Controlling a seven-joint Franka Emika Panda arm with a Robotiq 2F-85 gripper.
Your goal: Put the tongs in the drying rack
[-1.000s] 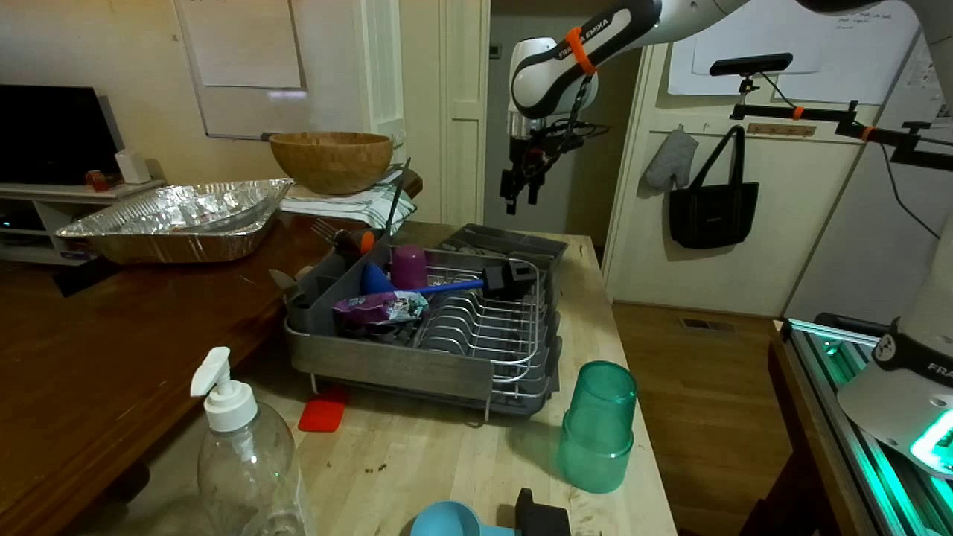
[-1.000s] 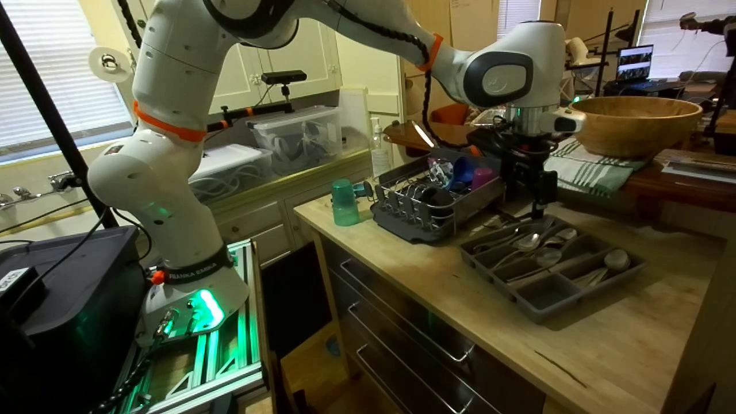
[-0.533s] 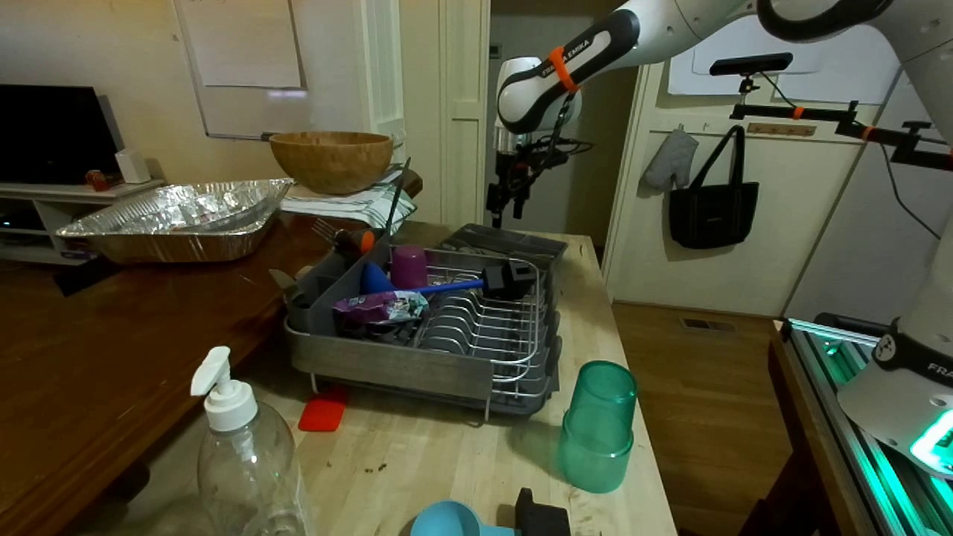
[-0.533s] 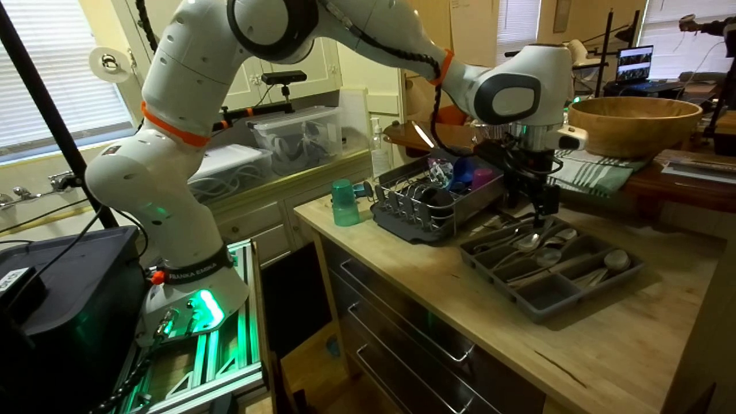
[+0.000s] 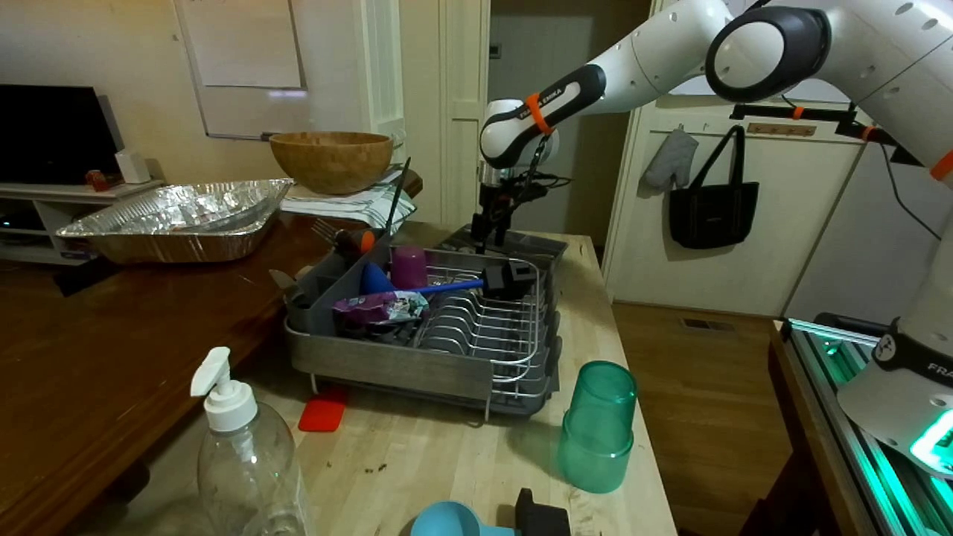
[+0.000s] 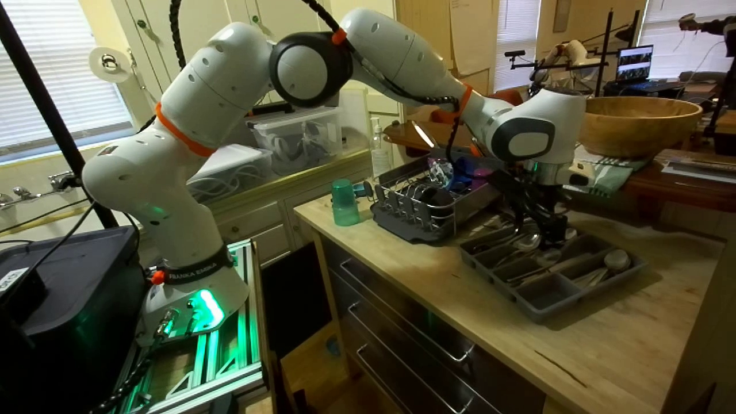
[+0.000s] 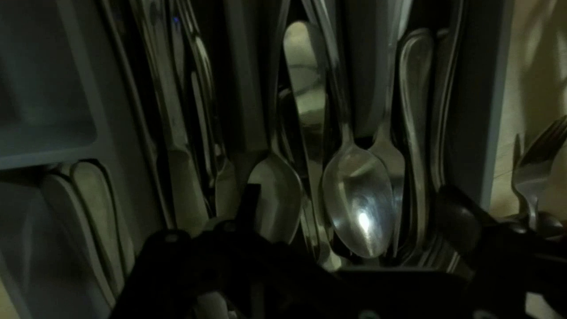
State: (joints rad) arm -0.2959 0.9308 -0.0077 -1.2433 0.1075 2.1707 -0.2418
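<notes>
The drying rack, a silver wire rack with a grey base, stands on the wooden counter in both exterior views point(image 5: 394, 365) point(image 6: 402, 224). It holds a purple cup point(image 5: 409, 266), a blue-handled utensil point(image 5: 454, 286) and a shiny packet point(image 5: 383, 307). My gripper point(image 6: 551, 237) points down, low over the grey cutlery tray point(image 6: 537, 310) beside the rack. In the wrist view, my gripper point(image 7: 354, 206) has its dark fingers wide apart above spoons point(image 7: 361, 204), knives and forks, with nothing seen held. I cannot make out the tongs in any view; they are hidden or out of view.
Stacked green cups point(image 5: 599, 424) stand near the counter edge. A soap bottle point(image 5: 249, 454), a red item point(image 5: 324, 409) and a blue scoop point(image 5: 450, 519) are on the counter. A wooden bowl point(image 6: 638, 123) and a foil pan point(image 5: 179, 219) sit on the adjoining table.
The arm has lowered, bringing my gripper from above the cutlery tray down close to its contents, with a slight sideways shift. The rack and other objects have not moved.
</notes>
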